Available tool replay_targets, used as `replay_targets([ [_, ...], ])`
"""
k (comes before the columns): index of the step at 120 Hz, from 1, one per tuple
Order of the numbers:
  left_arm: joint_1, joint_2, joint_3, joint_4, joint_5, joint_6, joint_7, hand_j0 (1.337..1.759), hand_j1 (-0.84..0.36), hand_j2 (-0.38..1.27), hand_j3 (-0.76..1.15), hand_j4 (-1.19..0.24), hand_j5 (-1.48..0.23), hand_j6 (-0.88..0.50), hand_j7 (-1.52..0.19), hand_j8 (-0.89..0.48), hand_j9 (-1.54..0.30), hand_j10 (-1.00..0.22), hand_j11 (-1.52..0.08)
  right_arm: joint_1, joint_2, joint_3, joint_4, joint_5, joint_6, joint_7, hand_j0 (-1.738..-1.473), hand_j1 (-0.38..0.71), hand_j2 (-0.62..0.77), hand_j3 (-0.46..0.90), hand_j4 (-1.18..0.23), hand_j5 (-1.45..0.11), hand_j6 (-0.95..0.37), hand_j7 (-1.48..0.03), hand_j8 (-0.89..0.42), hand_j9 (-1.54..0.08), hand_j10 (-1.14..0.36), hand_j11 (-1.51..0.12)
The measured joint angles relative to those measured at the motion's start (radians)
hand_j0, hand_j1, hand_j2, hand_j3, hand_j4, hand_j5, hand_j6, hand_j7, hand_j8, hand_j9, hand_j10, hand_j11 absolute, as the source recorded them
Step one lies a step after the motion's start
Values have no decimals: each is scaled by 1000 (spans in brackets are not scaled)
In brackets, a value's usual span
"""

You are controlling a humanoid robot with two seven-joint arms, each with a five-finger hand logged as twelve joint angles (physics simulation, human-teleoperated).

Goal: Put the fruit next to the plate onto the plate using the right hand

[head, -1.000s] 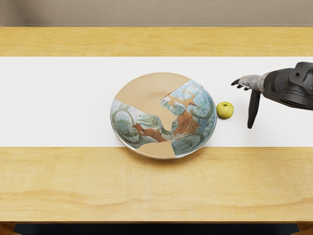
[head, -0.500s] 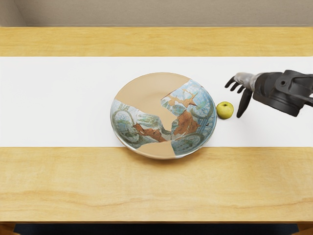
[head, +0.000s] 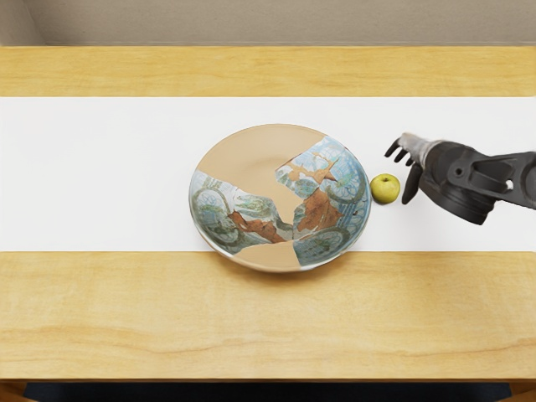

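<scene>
Fruit point(head: 385, 188) seen just ahead of right hand point(head: 411, 161), spread wide, nothing held; may be rolled away if clipped by thumb.

home dining setting: wooden table point(head: 268, 318), runner point(head: 100, 176), painted plate point(head: 219, 219)

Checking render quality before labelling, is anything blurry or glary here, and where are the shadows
Head view: sharp throughout, no glare or blur, lighting flat and even. Head view: faint soft shadow under the plate, near side; none visible beside the fruit or right hand.
</scene>
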Motion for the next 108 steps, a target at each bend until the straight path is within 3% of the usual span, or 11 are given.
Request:
replay_targets([
  [56,0,0,0,0,0,0,0,1658,349,0,0,0,0,0,0,0,0,0,0,1,84,-39,-23,-11,-40,0,-1658,3,-57,0,-296,-383,-296,-382,-296,-383,-295,-382],
  [108,0,0,0,0,0,0,0,1658,349,0,0,0,0,0,0,0,0,0,0,-7,98,-49,-34,-10,-42,0,-1658,27,-61,0,-315,-409,-316,-408,-316,-408,-315,-408],
])
